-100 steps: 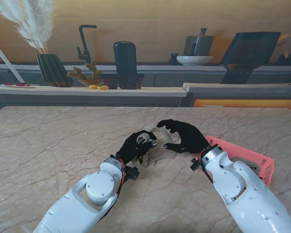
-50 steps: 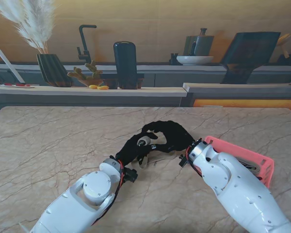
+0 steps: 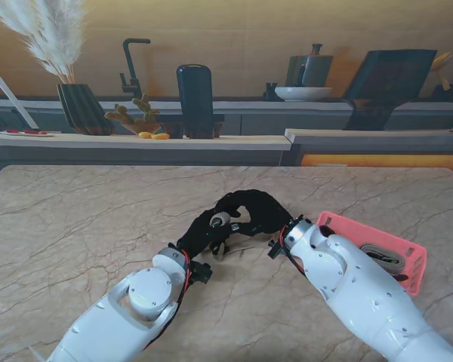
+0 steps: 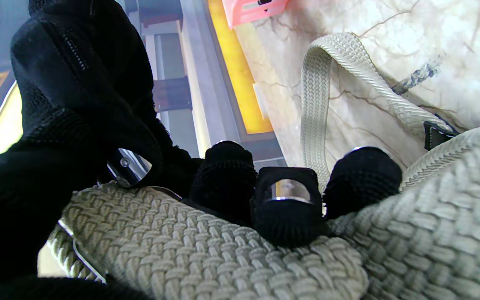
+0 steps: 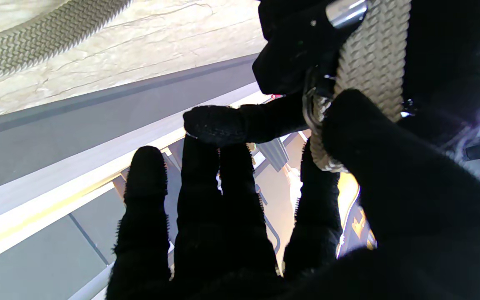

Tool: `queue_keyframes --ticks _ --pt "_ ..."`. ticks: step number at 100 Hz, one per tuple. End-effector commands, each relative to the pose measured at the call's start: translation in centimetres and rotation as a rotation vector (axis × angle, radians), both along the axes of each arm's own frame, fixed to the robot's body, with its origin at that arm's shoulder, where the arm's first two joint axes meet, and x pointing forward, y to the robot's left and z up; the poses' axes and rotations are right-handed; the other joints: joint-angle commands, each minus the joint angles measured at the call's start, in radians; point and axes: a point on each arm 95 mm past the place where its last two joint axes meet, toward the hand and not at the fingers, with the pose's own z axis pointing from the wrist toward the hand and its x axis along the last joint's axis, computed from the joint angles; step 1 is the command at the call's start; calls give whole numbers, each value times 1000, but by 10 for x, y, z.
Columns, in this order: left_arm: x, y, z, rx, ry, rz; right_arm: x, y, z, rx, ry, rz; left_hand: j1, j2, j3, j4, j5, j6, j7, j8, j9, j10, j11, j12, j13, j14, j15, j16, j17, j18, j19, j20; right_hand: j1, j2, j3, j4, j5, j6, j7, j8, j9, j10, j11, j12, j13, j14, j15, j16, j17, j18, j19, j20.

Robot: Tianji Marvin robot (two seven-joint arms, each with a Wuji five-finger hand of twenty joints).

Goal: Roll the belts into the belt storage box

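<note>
A woven beige belt (image 4: pixel 206 250) is held up off the marble table (image 3: pixel 75 226) near the table's middle, between two black-gloved robot hands. Part of it is wound into a thick coil, and the left hand (image 3: pixel 208 232) is clamped around that coil: in the left wrist view its fingertips (image 4: pixel 286 204) press into the weave, some showing small metal plates. A loose length of the same belt runs on from the coil and hangs in a loop above the marble, ending at a dark tip.

The right hand (image 3: pixel 253 213) meets the left from the right side, the two touching over the belt. In the right wrist view its thumb (image 5: pixel 361 137) presses against the belt's ribbed edge next to a shiny metal part, while its four fingers (image 5: pixel 219 196) are stretched out straight and close together, not wrapped around anything. Whether that thumb truly pinches the belt cannot be told.

To the right, partly hidden behind the right forearm, sits a pink belt storage box (image 3: pixel 408 253) with slotted walls. A second belt (image 3: pixel 383 257), flat and greyish, already lies inside it.

Beyond the table runs a kitchen counter with a dark vase of pampas grass (image 3: pixel 53 38), a black tap (image 3: pixel 132 68) and a tall black canister (image 3: pixel 195 98).
</note>
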Motion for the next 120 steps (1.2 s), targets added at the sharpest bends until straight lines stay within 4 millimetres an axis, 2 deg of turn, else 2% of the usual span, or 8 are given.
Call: queue_keyframes --ticks 1,33,51,60,90,97,108,120 --pt "-2 -9 6 -23 -12 -11 -8 20 -2 17 6 54 6 -46 -3 -31 -29 -71 -35 -17 -7 -28 6 18 51 -53 110 27 25 -9 112 4 -44 -9 -2 32 -6 -2 18 9 51 -60 46 23 29 -46 34 21 2 -12 24 6" --pt "-3 -7 8 -40 -14 11 -12 20 -5 -20 -8 99 10 -45 -7 -29 -29 -72 -31 -16 -5 -30 6 19 51 -54 110 27 28 -8 111 4 -69 -51 -122 54 -224 71 -83 32 -197 -24 28 21 -58 -48 -4 10 -41 -25 -8 16" --pt "-4 -7 9 -59 -12 12 -12 24 -7 12 -25 86 3 -48 -3 -30 -31 -71 -32 -17 -6 -29 6 20 51 -54 111 28 30 -8 110 3 -49 -10 -15 54 -26 -39 34 82 -23 -75 60 17 10 -57 27 16 -2 -23 9 25" --pt "-4 -8 9 -66 -10 12 -11 27 -9 30 -28 79 -2 -45 -2 -31 -33 -72 -33 -18 -7 -28 4 19 50 -54 111 28 30 -8 110 3 24 -10 -58 -74 87 -110 205 -82 124 -104 87 29 59 -71 60 26 23 -21 34 9" --pt "-6 -10 9 -142 39 62 -13 34 -14 85 -11 64 8 6 -48 -24 -32 -68 -36 -20 -26 -4 -22 8 50 -36 96 27 4 2 101 6 72 8 -49 -83 350 -90 310 -217 418 -127 79 25 151 -79 136 64 48 4 66 -1" --pt "-6 -10 10 -167 41 85 -13 32 -11 95 -28 43 18 60 -122 -5 -43 -72 -64 -34 -117 49 -162 -46 16 33 -96 28 -147 13 -30 55 75 -2 -27 -82 362 -66 318 -228 435 -115 86 27 165 -81 151 72 52 11 70 -3" --pt "-7 -6 11 -186 32 95 -12 26 0 107 -84 -18 33 117 -213 17 -80 -94 -127 -35 -279 81 -451 -231 -310 102 -542 41 -463 22 -384 85 86 1 -19 -84 360 -34 324 -229 430 -100 105 31 164 -77 182 89 56 15 78 -6" --pt "-9 -1 11 -188 33 59 -10 18 15 113 -158 -83 55 177 -316 37 -80 -126 -183 -25 -387 84 -671 -394 -547 74 -958 -86 -625 33 -540 85 91 10 -25 -84 357 -27 324 -229 421 -98 122 22 155 -74 204 97 56 15 87 -10"
